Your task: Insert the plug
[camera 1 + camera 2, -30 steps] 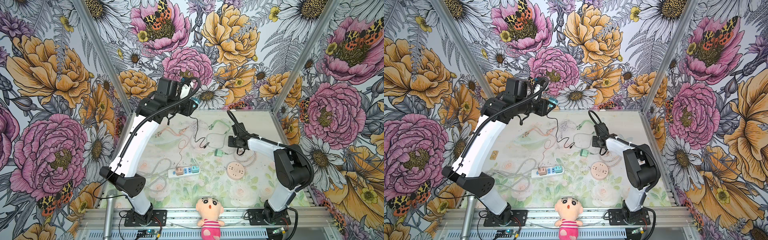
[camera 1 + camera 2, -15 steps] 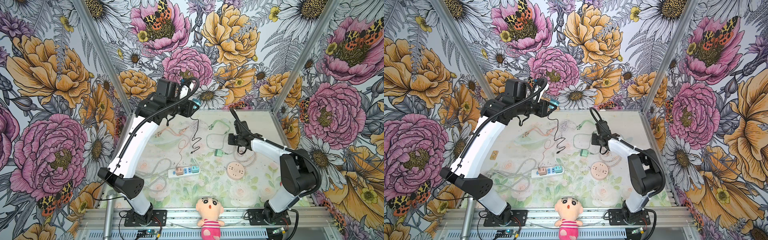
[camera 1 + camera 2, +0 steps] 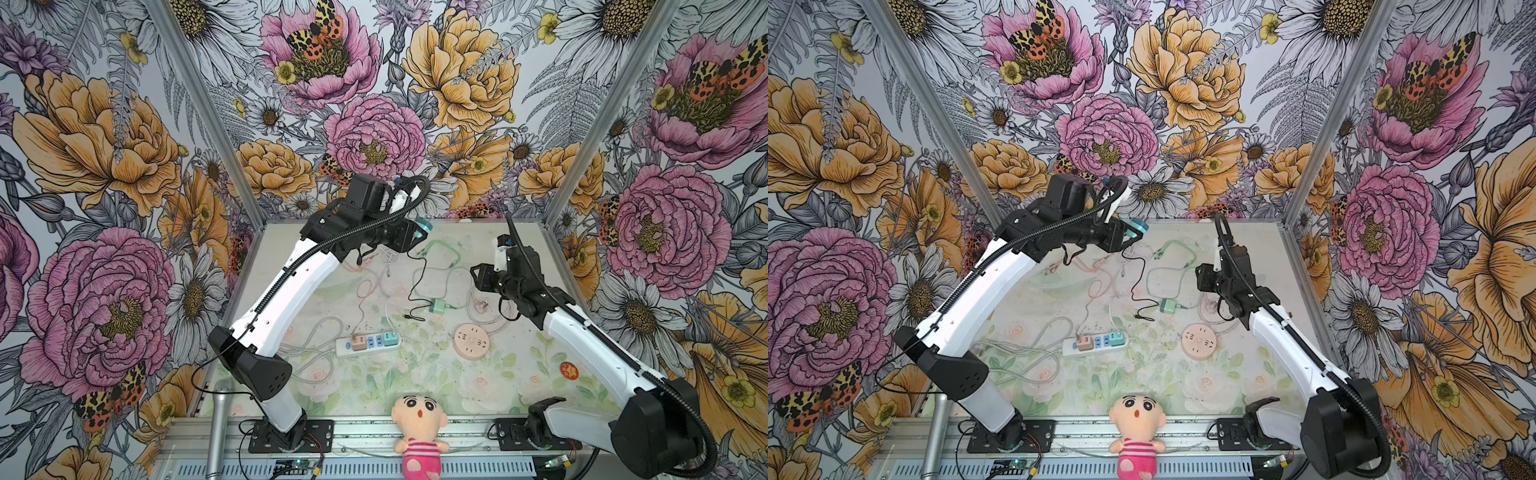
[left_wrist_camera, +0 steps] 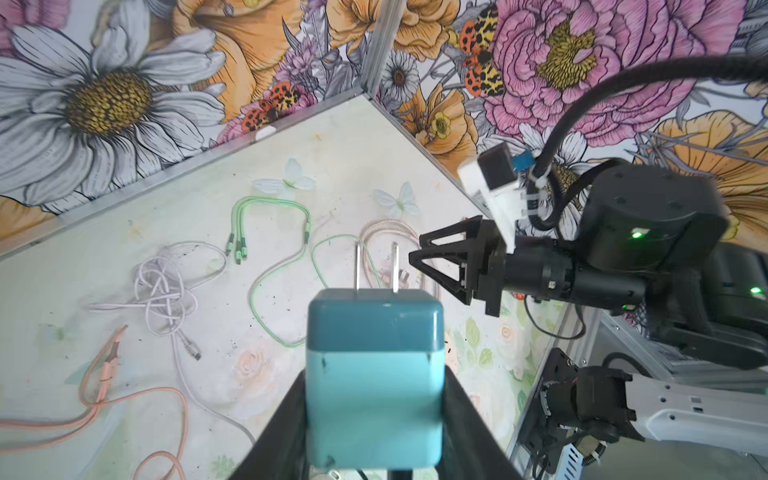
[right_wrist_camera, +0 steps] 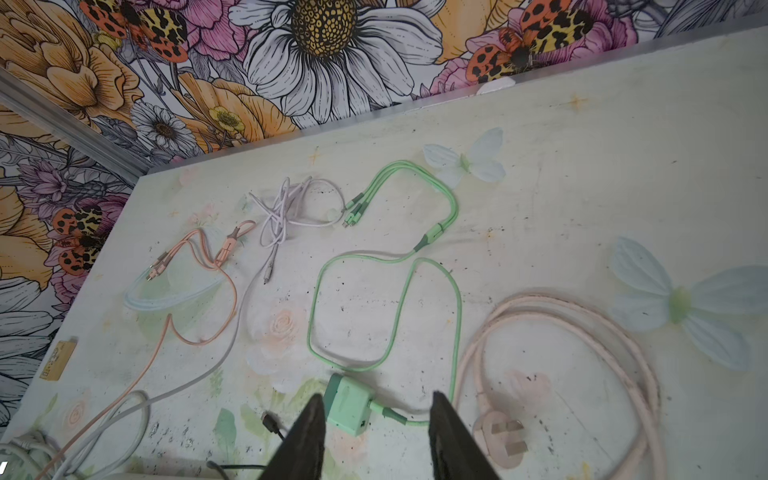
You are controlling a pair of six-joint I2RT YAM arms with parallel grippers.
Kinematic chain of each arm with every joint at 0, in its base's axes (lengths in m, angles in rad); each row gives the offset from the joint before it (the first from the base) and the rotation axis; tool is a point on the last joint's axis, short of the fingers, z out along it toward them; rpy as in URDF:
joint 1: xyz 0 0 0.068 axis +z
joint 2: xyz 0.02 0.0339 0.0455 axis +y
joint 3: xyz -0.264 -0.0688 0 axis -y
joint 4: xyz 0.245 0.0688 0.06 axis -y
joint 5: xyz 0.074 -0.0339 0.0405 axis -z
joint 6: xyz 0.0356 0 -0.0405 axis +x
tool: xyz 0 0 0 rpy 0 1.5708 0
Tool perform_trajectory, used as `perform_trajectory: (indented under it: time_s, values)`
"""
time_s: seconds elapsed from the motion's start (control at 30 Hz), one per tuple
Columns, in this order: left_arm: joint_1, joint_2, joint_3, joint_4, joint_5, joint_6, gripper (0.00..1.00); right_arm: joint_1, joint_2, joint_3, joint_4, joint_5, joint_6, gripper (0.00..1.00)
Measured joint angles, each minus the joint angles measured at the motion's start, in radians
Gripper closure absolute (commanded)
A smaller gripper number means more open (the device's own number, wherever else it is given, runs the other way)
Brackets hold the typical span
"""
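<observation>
Left wrist view: left gripper (image 4: 374, 432) clamps the teal cube-shaped two-prong plug (image 4: 374, 353) aloft by the back wall (image 3: 374, 145); right gripper (image 5: 376, 399), its elbow dropped since, jaws parted wider, holds nothing. Mid-table lies the white plastic power strip (image 3: 370, 343), open tabletop (image 3: 415, 386) before it.

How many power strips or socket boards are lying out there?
2. A long white strip lies near the middle; a round pink socket lies just right of it in both top views. The left arm might hide another.
</observation>
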Motion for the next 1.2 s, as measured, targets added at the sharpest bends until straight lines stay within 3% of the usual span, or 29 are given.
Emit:
perform_trajectory:
  time_s: [0.2, 0.7, 1.2]
  values:
    - [-0.045, 0.018, -0.206, 0.126, 0.046, -0.110, 0.77, -0.005, -0.103, -0.040, -0.019, -0.022, -0.001, 0.57]
    - [-0.084, 0.142, -0.527, 0.445, 0.046, -0.502, 0.76, -0.001, -0.206, -0.143, -0.039, -0.090, 0.027, 0.57]
    - [-0.074, 0.142, -0.723, 0.897, 0.117, -0.838, 0.75, 0.134, -0.233, -0.234, 0.082, -0.083, 0.091, 0.50]
